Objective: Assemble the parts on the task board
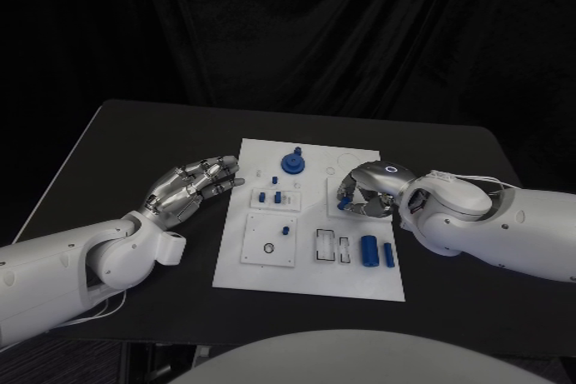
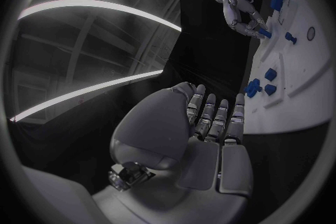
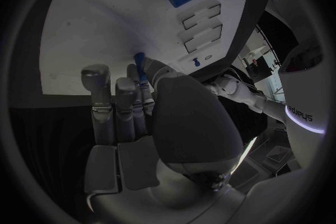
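Two hands are at the board (image 1: pixel 360 284): the right hand (image 1: pixel 366 192) hovers over its far right part, fingers curled round a small blue peg (image 1: pixel 345 203), while the left hand (image 1: pixel 192 187) rests just off the board's left edge, fingers apart, holding nothing. The peg looks light, stiff and smooth, best pinched by its sides. Two blue cylinders (image 1: pixel 375 252) lie on the board nearer the robot than the right hand, beside open slots (image 1: pixel 334 245).
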